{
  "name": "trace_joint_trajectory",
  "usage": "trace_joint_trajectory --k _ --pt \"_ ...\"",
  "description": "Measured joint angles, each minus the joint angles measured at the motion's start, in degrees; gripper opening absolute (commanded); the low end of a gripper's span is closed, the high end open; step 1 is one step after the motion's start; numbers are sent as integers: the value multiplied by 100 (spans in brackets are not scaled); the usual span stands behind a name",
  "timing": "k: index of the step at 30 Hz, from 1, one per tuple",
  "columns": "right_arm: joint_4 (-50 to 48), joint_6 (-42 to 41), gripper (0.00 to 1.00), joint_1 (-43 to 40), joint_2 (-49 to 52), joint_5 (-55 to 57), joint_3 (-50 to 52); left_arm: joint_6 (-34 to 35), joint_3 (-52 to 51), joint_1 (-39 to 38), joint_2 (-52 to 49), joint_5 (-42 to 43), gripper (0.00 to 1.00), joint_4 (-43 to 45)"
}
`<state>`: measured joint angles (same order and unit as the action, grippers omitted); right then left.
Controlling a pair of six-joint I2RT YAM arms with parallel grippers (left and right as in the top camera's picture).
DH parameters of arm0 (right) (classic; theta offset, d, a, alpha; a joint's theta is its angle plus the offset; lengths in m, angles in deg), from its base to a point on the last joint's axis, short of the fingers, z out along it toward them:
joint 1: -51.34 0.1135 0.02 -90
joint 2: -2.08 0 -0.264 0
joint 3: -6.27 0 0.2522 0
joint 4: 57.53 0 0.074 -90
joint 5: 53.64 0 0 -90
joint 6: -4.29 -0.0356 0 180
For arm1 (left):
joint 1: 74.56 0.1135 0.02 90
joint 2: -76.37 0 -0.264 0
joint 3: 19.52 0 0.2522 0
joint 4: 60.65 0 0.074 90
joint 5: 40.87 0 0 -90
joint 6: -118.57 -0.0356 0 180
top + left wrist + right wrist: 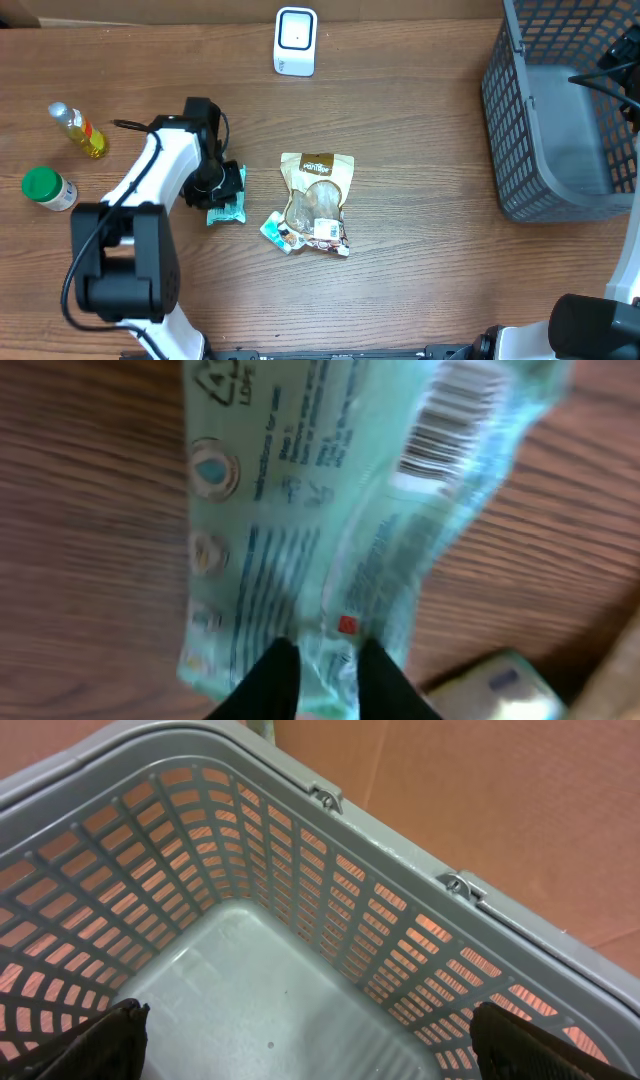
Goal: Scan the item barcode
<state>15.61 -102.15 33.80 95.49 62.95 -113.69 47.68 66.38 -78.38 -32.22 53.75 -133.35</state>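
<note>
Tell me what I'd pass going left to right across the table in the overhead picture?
green-lidded jar → teal packet under the robot's arm → brown snack pouch → grey basket

Scanner (295, 40) upper centre; basket (520, 150) right edge; pouch (318, 195) centre, packet (232, 210) left of it; bottle (78, 130), jar (48, 188) far left.

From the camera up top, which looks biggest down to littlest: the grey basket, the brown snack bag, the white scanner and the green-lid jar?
1. grey basket, though part of it is cut off at the edge
2. brown snack bag
3. white scanner
4. green-lid jar
The last two look close in size.
</note>
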Motion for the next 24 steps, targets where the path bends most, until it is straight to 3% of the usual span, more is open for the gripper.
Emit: trace_joint_trajectory --k 9,22,24 --pt "2 0 100 0 0 2 0 -4 256 -146 -461 -63 39 -160" --pt "0 -2 100 2 0 2 0 -90 758 -146 -459 -17 47 -697" --pt "0 -2 100 0 0 0 0 -94 1016 -146 -367 -13 45 -807"
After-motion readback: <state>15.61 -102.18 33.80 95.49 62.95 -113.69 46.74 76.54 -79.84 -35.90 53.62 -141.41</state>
